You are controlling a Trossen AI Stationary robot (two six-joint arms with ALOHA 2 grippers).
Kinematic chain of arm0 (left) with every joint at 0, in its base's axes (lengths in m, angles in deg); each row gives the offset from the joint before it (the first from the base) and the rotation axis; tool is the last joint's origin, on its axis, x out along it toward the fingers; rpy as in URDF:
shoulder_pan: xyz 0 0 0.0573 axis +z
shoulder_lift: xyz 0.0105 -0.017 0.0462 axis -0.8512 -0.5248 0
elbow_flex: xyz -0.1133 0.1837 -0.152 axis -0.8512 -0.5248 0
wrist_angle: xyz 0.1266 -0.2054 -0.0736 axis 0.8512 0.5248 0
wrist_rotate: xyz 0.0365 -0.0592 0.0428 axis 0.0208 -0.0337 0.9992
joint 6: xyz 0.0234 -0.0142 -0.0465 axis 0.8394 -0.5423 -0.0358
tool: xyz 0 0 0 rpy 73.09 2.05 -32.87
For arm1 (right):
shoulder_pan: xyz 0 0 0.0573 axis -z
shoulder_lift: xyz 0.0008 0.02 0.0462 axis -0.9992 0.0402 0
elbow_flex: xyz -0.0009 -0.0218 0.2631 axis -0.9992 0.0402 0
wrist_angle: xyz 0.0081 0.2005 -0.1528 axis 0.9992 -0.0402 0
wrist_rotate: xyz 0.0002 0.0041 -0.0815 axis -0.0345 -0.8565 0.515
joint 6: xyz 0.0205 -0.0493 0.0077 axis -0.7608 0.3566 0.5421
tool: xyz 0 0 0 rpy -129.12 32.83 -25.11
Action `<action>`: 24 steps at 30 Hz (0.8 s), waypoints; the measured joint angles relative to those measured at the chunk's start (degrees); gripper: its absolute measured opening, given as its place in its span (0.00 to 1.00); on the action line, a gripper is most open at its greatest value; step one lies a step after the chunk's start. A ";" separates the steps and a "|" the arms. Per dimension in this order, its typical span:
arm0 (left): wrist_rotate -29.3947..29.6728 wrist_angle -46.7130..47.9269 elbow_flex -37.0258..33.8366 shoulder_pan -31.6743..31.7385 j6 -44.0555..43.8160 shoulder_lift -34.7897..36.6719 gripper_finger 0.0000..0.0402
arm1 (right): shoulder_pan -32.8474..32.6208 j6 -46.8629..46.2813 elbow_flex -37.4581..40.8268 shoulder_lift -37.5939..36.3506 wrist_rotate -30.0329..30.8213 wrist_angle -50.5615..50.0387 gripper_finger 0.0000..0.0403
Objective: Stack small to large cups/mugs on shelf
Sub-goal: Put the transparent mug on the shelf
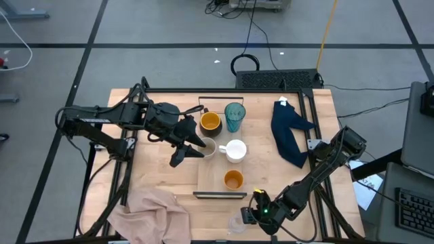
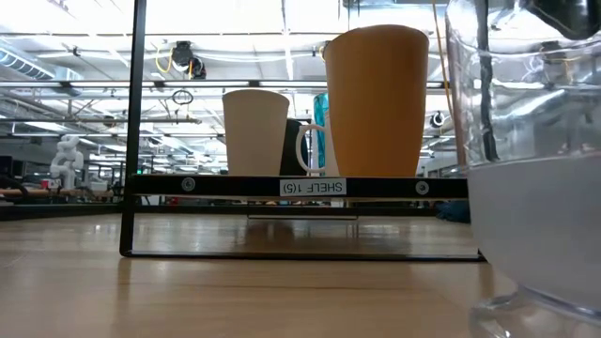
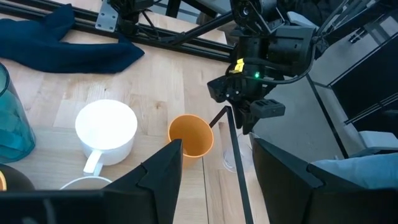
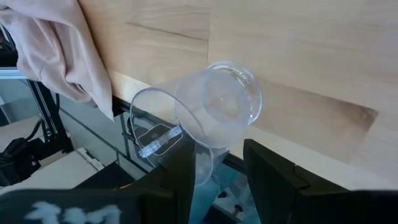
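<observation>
The shelf (image 1: 218,168) lies in the table's middle. On it stand the dark mug (image 1: 211,122), teal tumbler (image 1: 234,116), white mug (image 1: 235,150), beige cup (image 1: 207,147) and orange cup (image 1: 233,179). My left gripper (image 1: 190,152) is open, just left of the beige cup, apart from it. The tiny clear glass (image 1: 238,223) stands upright on the tabletop at the near edge, off the shelf. My right gripper (image 4: 221,146) hovers at its rim, part open. One finger (image 4: 180,165) stands in front of the mouth. The other finger (image 4: 273,174) stands outside the wall. My right gripper comes at the clear glass's rim (image 4: 208,163) slanting from above and the table's right. The wall shows in the gap between the fingers. Whether a finger touches it, I cannot tell. The glass stands on its base (image 2: 498,314) on the table.
A pink cloth (image 1: 152,210) lies at the near left corner. A dark blue cloth (image 1: 290,132) lies right of the shelf. Bare wood shows between shelf and blue cloth. The shelf's near end has a dark rail (image 2: 300,187). The table's near edge runs right beside the glass.
</observation>
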 joint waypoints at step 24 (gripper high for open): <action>-0.02 0.90 0.00 -0.01 0.96 0.00 0.49 | 1.03 3.72 -0.10 4.48 -3.26 8.17 0.07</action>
